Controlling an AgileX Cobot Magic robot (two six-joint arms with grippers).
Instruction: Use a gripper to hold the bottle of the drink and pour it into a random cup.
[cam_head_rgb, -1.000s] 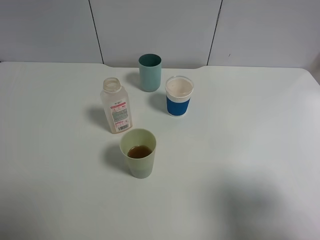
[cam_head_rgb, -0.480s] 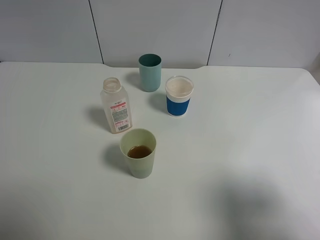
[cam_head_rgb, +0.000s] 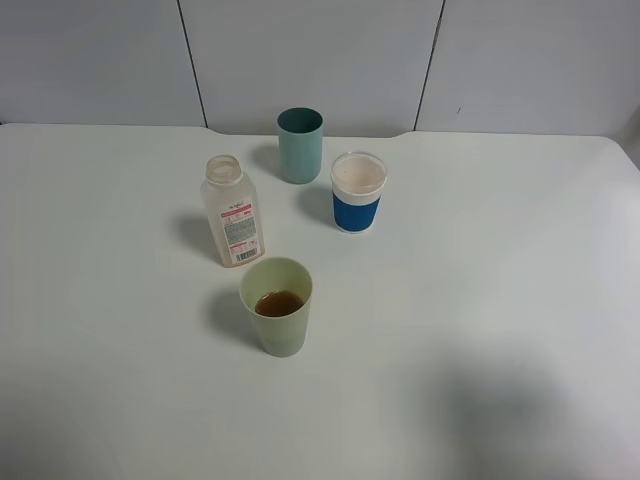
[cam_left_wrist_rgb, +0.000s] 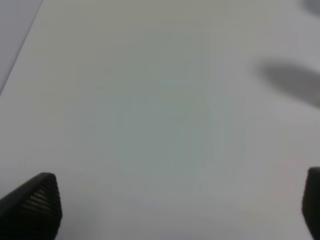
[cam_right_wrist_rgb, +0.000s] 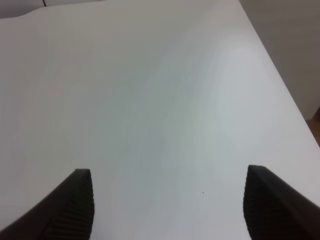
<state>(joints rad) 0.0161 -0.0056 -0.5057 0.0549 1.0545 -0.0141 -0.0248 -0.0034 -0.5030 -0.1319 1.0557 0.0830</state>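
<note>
In the high exterior view, the small clear plastic bottle with the white-and-pink label (cam_head_rgb: 232, 212) stands upright on the white table (cam_head_rgb: 500, 300), left of the middle, and looks nearly empty. The pale yellow-green plastic tumbler (cam_head_rgb: 277, 306) stands just in front of it and already holds brown liquid. No arm appears there, so the bottle probably lies nearer the left arm. In the left wrist view, the left gripper (cam_left_wrist_rgb: 180, 210) has its jaws wide apart over bare table, holding nothing. In the right wrist view, the right gripper (cam_right_wrist_rgb: 167, 205) is only partly open and empty, near the table's edge.
</note>
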